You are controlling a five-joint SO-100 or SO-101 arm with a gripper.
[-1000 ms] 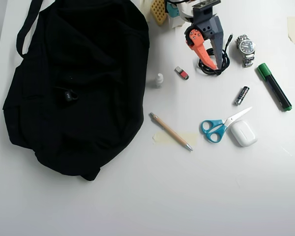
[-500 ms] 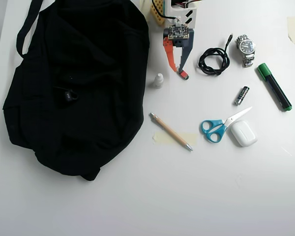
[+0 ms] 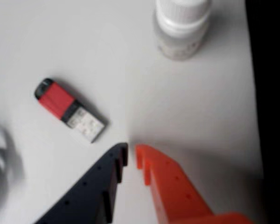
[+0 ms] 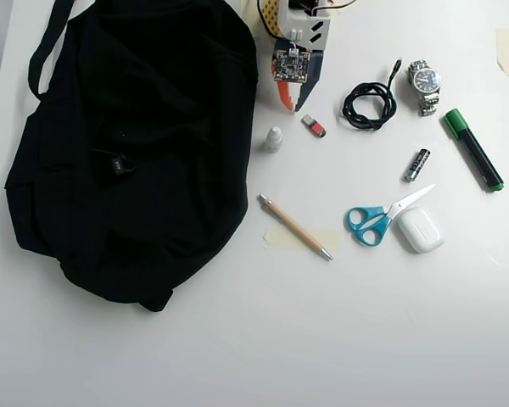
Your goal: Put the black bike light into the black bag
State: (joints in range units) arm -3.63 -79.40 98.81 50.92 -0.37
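The black bag lies floppy over the left half of the table in the overhead view, its strap running to the top left. Its dark edge fills the right side of the wrist view. The black bike light shows in neither view. A small dark lump sits on the bag's fabric; I cannot tell what it is. My gripper hangs at the top centre, just right of the bag. In the wrist view the gripper has its dark blue and orange fingers nearly together over bare table, holding nothing.
A red-and-grey USB stick and a small white bottle lie close to the fingertips. A coiled black cable, watch, battery, green marker, scissors, white earbud case and pen lie to the right.
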